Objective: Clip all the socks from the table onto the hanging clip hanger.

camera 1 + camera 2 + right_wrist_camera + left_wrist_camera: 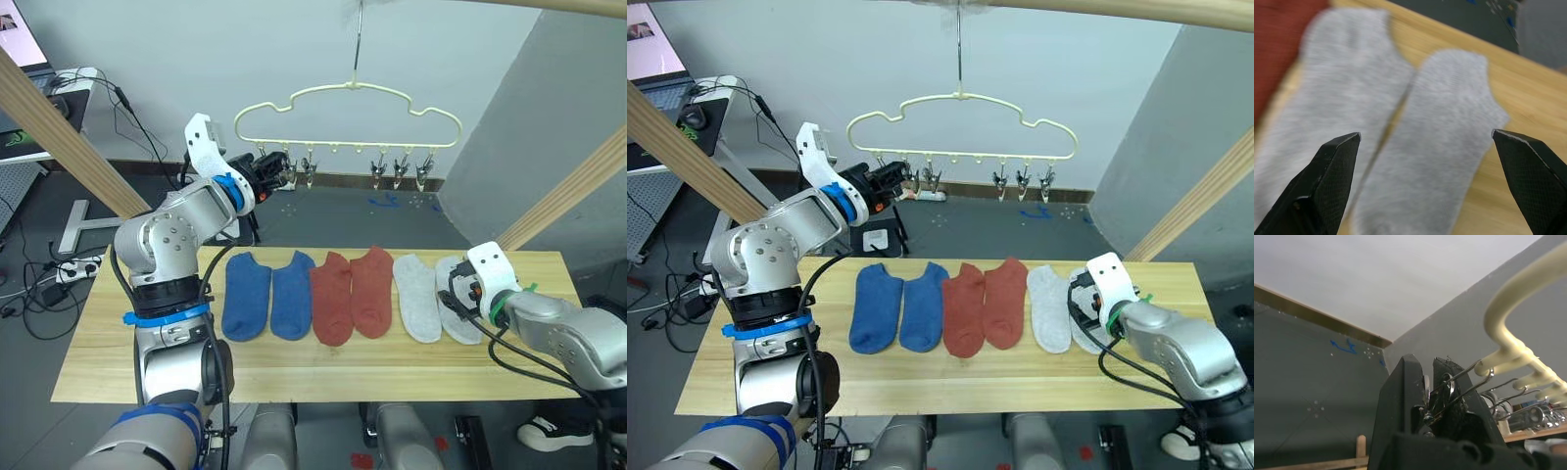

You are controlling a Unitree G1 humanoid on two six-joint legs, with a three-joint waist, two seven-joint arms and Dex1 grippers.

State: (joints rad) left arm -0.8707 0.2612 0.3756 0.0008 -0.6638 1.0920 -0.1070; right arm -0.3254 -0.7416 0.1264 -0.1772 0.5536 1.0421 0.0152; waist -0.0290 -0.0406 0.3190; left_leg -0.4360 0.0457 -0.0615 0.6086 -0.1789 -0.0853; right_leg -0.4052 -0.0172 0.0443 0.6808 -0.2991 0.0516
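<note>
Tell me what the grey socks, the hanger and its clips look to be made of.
Grey socks: soft knit fabric, matte, with a fuzzy surface. Clip hanger: pale yellow, smooth and slightly glossy, probably plastic or coated wire. Clips: bare silvery metal, shiny bent wire where the left gripper pinches one.

On the table (pixel 323 367) of light yellowish wood with visible grain lie six plain socks in pairs — two blue socks (pixel 267 295), two brick red socks (pixel 352 295) and two light grey socks (pixel 434 298), none patterned. The clip hanger (pixel 348 109) is pale yellow wire with a grey metal hook and small silver clips (pixel 400 168). The left gripper (pixel 1431 396) has black fingers — as has the right gripper (pixel 1427 161), whose pads seem to carry a fine crosshatch texture, though they are dark.
</note>
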